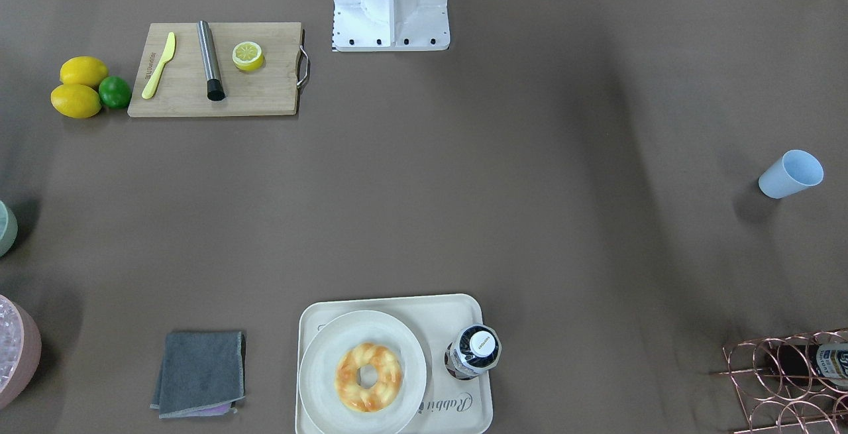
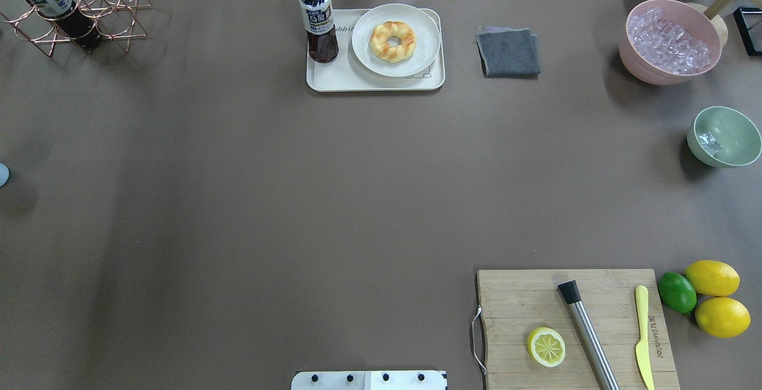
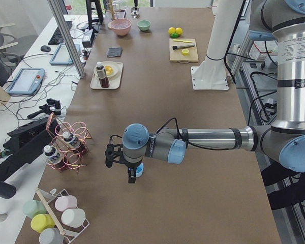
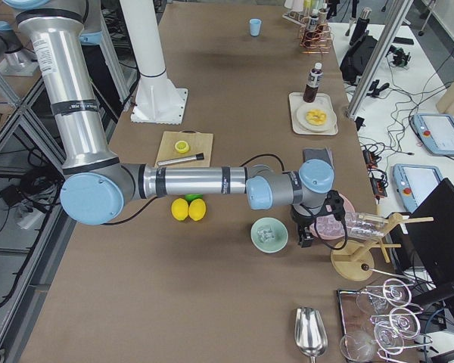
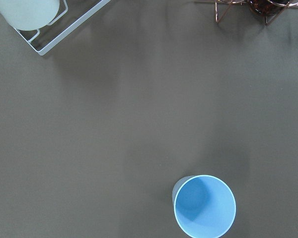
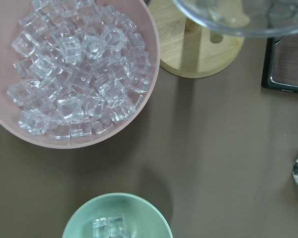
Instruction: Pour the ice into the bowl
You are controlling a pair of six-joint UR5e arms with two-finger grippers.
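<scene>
Right pincer (image 4: 307, 237) hovers near bowl (image 2: 740, 135) containing ice (image 2: 708, 142).

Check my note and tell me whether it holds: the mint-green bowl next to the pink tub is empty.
It does not hold. The bowl is not empty: a few ice cubes lie inside it, against its wall. The overhead exterior view shows this, and the right wrist view agrees. The rest is right: the bowl stands next to the pink tub.
</scene>
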